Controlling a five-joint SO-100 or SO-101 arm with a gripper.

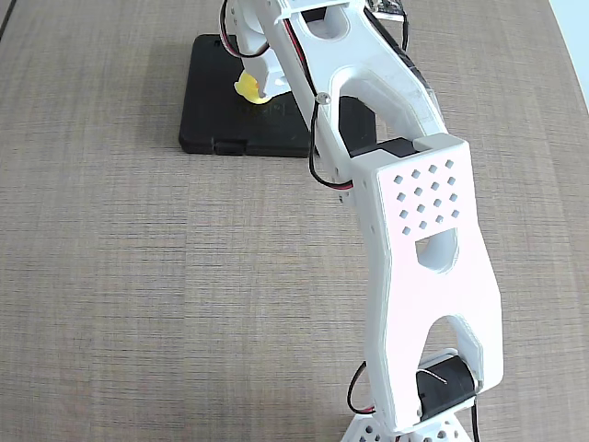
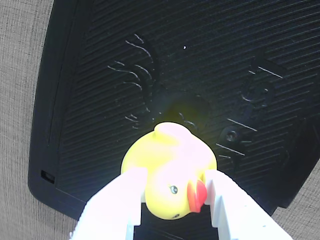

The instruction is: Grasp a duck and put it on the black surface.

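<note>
The tiny yellow duck (image 2: 167, 167) with its orange-red beak sits between my white fingers (image 2: 120, 202), head toward the camera. My gripper (image 2: 172, 197) is shut on it and holds it just over the middle of the black slab (image 2: 100, 75), which fills the wrist view. In the fixed view the duck (image 1: 248, 89) shows as a yellow spot under my gripper (image 1: 258, 87), over the black slab (image 1: 216, 110) at the top centre. Whether the duck touches the slab cannot be told.
The slab lies on a grey-brown woven tabletop (image 1: 138, 276). My white arm (image 1: 423, 239) runs from its base at the bottom right up to the slab and hides the slab's right part. A pale strip (image 1: 575, 37) borders the table's top right.
</note>
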